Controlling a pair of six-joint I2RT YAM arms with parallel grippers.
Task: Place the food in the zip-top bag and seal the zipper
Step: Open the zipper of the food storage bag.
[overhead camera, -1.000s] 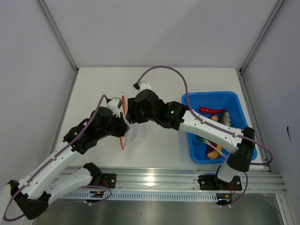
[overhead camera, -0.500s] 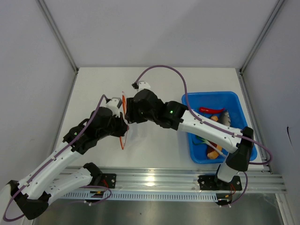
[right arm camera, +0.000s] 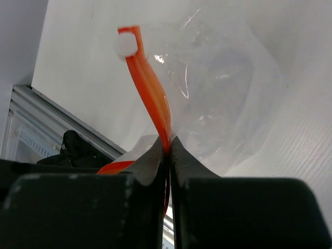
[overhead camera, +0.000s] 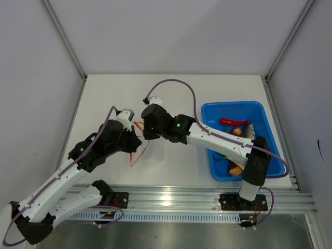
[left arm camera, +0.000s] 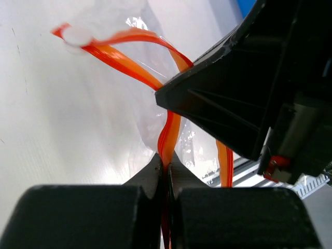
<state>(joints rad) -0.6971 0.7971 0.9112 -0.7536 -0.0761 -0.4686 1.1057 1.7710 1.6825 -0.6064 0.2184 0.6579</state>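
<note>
From above, the zip-top bag point(overhead camera: 139, 153) sits toward 9 o'clock on the worktop point(overhead camera: 104, 98), caught between both arms. The left end effector point(overhead camera: 136, 142) and right end effector point(overhead camera: 147, 137) meet right over it. Off at 3 o'clock, the blue tray point(overhead camera: 262, 111) holds the toy food, red chili point(overhead camera: 232, 122) included. Nothing's in the bag yet, by the look of it.

Left wrist view: the jaws are pressed together on the orange zipper point(left arm camera: 169, 129), and the right arm's black body looms at 2 o'clock.

Right wrist view: these jaws are also clamped on the zipper, with its white slider point(right arm camera: 124, 46) up at 11 o'clock. Clear film billows toward 1 o'clock.

I'd say that film is feather-light, limp and slippery, so it will collapse if released. The strip is the firmer part, so that's where to hold it, one side each, to spread the mouth.
</note>
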